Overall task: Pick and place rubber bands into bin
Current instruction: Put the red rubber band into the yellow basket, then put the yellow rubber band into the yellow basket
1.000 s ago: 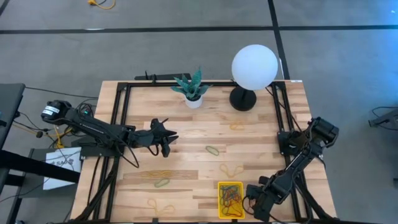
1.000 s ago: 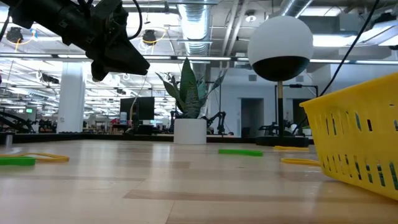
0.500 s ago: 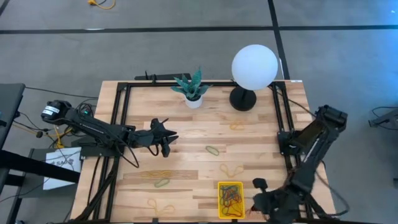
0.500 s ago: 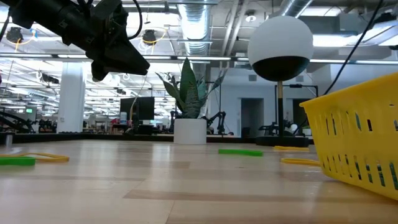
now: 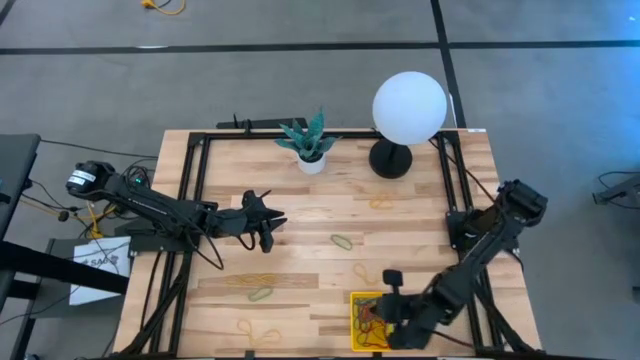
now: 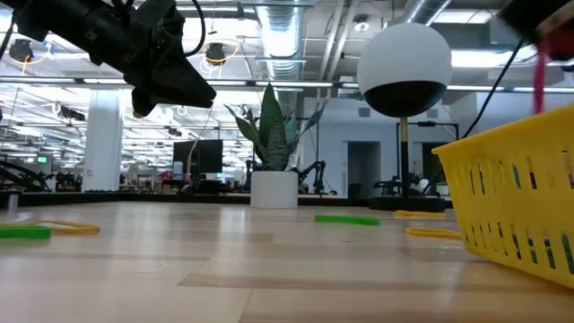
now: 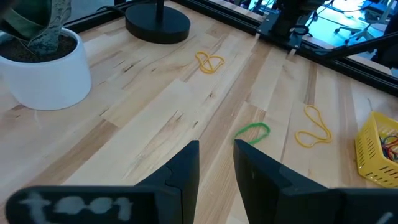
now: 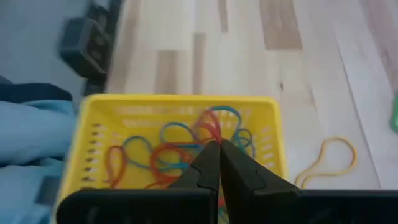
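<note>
Right end effector (image 8: 219, 163) pressed together over the bin (image 5: 357, 300), clamping a red rubber band (image 8: 210, 127) (hanging into the pile). Bin at the counter's (image 5: 300, 200) near edge, long axis running near-to-far. Left end effector (image 5: 268, 228) parted, empty, hovering mid-counter.
</note>
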Robot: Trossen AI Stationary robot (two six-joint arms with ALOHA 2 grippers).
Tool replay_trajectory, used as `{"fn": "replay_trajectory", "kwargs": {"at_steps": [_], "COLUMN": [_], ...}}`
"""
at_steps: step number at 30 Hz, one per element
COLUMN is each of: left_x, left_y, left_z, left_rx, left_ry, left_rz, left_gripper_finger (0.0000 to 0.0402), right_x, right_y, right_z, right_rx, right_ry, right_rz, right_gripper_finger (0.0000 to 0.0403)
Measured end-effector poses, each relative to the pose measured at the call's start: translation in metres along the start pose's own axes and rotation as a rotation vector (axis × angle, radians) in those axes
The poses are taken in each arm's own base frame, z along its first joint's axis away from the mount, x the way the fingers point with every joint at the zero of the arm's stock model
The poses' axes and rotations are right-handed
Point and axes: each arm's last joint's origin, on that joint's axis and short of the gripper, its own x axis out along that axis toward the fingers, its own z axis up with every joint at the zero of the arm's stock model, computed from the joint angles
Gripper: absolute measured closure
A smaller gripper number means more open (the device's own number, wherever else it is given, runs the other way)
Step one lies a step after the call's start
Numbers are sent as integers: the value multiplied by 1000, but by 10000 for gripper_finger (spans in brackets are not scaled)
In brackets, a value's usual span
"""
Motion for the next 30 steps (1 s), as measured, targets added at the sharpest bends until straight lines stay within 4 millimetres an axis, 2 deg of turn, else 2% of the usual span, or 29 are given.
{"fn": "replay_trajectory", "kwargs": {"at_steps": [3,9,16,19,23,27,30], "left_x": [0,0,0,0,0,0,0], "left_y": [0,0,0,0,-1,0,0], "left_z": [0,0,0,0,1,1,1], "left_rx": [1,4,-6,-7,-6,-16,-18], "left_ry": [0,1,1,1,-8,-12,-15], "left_rz": [0,1,1,-2,-5,1,1], "left_gripper_finger": [313,313,313,313,313,313,313], "right_x": [8,12,5,-13,-58,-101,-118], "right_y": [-6,-10,-12,-19,-34,-64,-92], "right_z": [3,5,8,18,27,21,11], "right_rx": [46,100,104,110,30,-12,14], "right_ry": [32,147,120,16,-98,-161,-197], "right_rz": [5,135,121,62,-28,-246,-443], "right_gripper_finger": [396,366,341,340,344,348,353]}}
